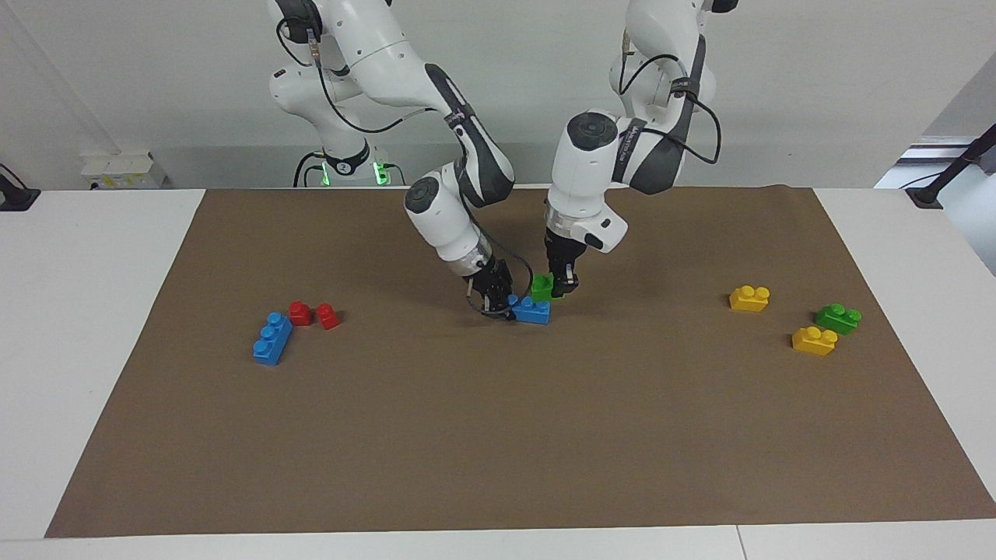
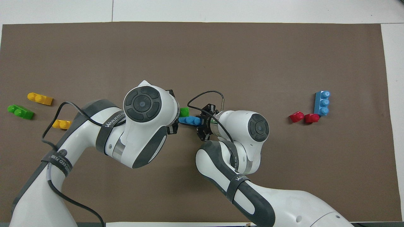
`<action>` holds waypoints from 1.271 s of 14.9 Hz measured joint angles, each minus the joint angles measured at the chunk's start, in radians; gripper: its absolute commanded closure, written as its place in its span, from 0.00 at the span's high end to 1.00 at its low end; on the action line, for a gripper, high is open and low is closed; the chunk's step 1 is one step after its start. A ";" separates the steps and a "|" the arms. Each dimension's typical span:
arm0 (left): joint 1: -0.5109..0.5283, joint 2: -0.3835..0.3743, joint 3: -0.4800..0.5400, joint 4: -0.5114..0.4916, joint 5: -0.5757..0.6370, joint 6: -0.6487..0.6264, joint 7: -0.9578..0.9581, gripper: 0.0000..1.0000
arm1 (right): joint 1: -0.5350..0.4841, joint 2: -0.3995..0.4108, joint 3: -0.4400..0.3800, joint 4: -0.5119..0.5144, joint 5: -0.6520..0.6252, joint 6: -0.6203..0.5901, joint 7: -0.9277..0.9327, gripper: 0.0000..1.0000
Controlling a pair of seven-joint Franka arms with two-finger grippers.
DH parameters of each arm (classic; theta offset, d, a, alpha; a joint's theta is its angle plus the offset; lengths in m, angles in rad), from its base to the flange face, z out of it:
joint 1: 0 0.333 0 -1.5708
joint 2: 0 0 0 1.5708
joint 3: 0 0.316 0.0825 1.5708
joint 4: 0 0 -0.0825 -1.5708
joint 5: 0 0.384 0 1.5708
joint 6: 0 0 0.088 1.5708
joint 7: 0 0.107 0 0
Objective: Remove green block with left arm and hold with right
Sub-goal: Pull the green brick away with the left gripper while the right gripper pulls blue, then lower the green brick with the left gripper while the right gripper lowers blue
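The lime-green block [image 1: 542, 286] sits at the top of a blue brick [image 1: 532, 310] in the middle of the brown mat [image 1: 498, 435], at the brick's end toward the left arm. My left gripper [image 1: 562, 286] comes down from above and is shut on the green block. My right gripper [image 1: 502, 305] comes in low from the side and is shut on the blue brick's other end. In the overhead view the green block [image 2: 184, 111] and the blue brick [image 2: 188, 120] show between the two wrists, and the left fingers are hidden under the arm.
A blue three-stud brick [image 1: 272, 338] and two red pieces [image 1: 299, 313] lie toward the right arm's end. Two yellow bricks [image 1: 749, 298] [image 1: 814, 341] and a darker green brick [image 1: 838, 318] lie toward the left arm's end.
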 measured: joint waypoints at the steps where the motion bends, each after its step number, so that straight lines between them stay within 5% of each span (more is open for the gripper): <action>1: 0.005 -0.012 0.004 0.000 0.001 -0.016 0.016 0.00 | -0.014 0.000 -0.001 0.004 0.000 -0.007 -0.021 0.00; 13: 0.260 -0.043 0.014 -0.012 0.002 -0.065 0.494 0.00 | -0.410 -0.079 -0.016 0.143 -0.099 -0.534 -0.411 0.00; 19: 0.417 -0.043 0.015 -0.050 -0.004 -0.046 0.799 0.00 | -0.561 -0.072 -0.016 0.163 -0.101 -0.625 -0.597 0.00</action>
